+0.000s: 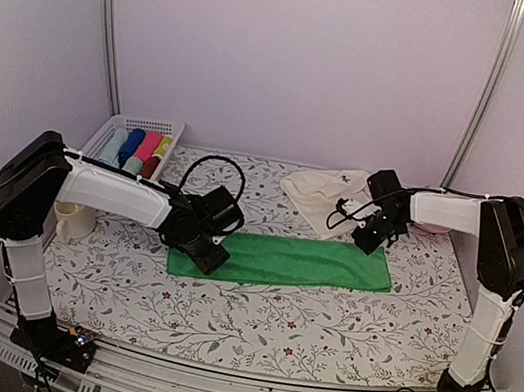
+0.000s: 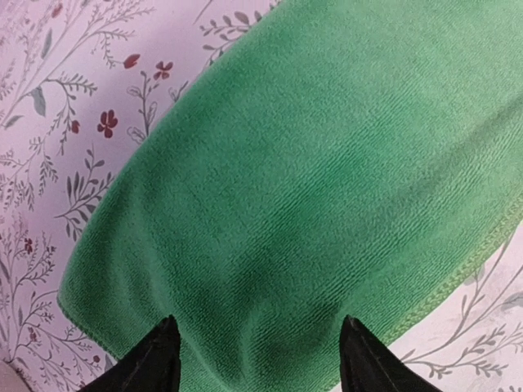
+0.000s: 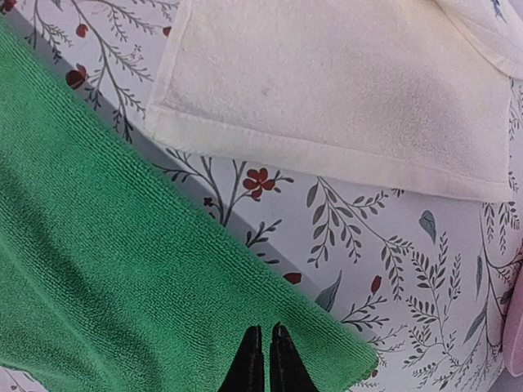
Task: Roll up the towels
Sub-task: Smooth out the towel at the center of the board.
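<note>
Progress so far, as we read it?

None that counts yet. Nearest us, the green towel (image 1: 301,262) lies flat as a long strip across the middle of the tabletop, running left to right, with no turn rolled into either end.

And where do we have the claws?

Our left gripper (image 2: 260,322) is at the strip's left end, fingers spread wide with the cloth between and beneath them, gripping nothing. Our right gripper (image 3: 265,328) is at the far right corner of the same strip, tips pressed together over the hem. We cannot tell whether any fabric is caught between them.

Then the second one?

Further back, the cream towel (image 1: 322,191) sits toward the far edge, right of centre, loose and rumpled, just apart from the green one. Neither arm touches it.

And in the far left corner?

The basket (image 1: 143,121), with coloured rolls (image 1: 144,147) lying side by side. Those are not ours to do.

So what is left?

Everything, we judge: roll the green strip from one end, then flatten and roll the cream one. We would call this the very start of the first roll, with both towels yet to become cylinders.
</note>
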